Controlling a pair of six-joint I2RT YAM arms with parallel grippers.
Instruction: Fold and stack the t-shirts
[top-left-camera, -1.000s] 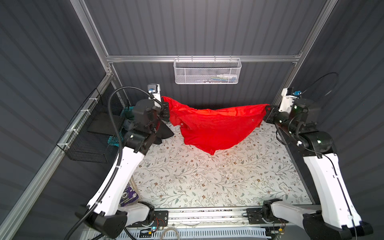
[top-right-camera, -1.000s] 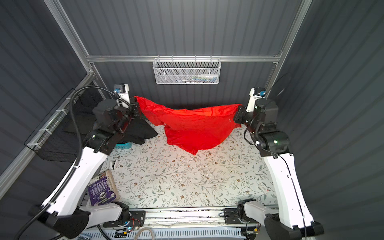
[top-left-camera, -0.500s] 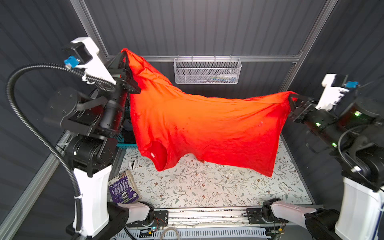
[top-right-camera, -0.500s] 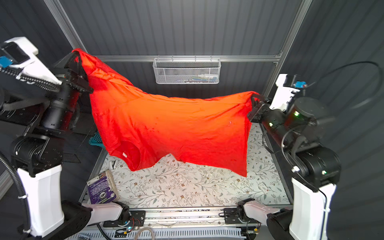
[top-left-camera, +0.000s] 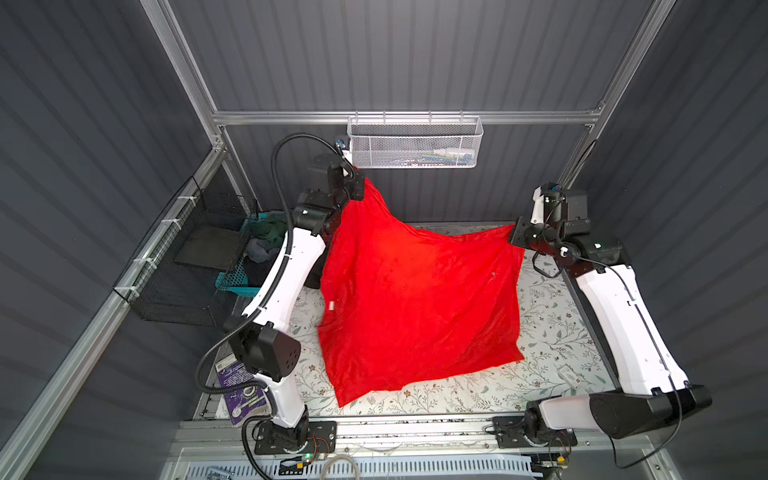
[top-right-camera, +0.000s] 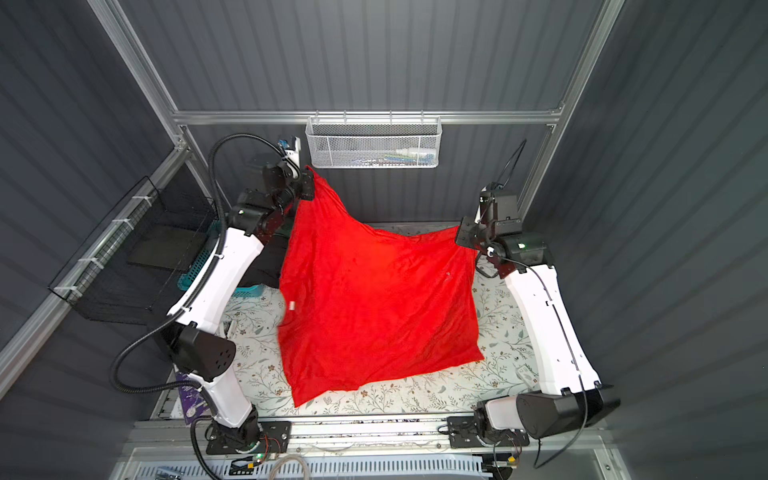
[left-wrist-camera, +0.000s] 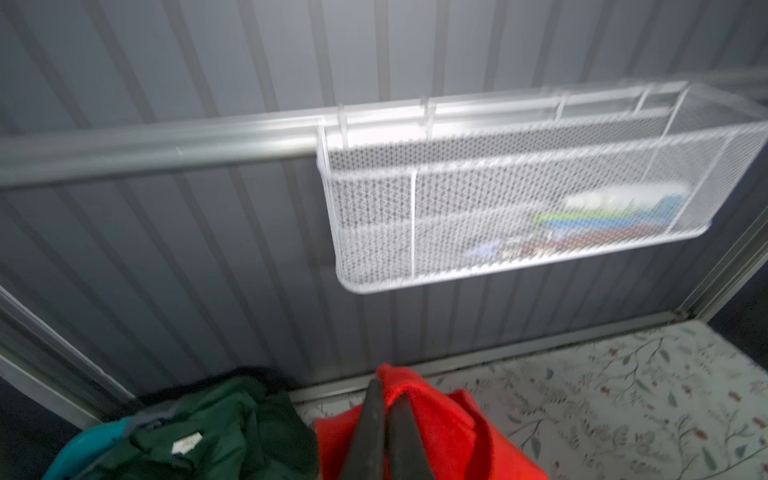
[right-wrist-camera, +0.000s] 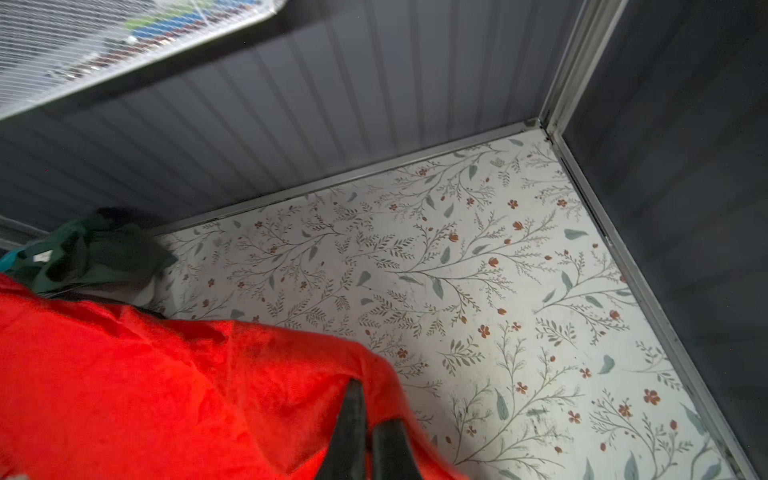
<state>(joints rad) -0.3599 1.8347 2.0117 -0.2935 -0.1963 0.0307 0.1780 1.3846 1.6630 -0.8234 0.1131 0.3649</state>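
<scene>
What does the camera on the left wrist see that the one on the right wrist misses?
Only the left wrist view: the left end effector, shut on the bright red cloth t-shirt, and the silver metal rail carrying the white wire-mesh basket. Only the right wrist view: the right end effector, shut on another edge of that shirt. Both: the red t-shirt, the dark green cloth t-shirt, part of the basket and the floral-patterned table.

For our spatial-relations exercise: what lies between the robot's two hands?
The red t-shirt, pinched by the left hand and right hand, spans the gap; both top views show it.
</scene>
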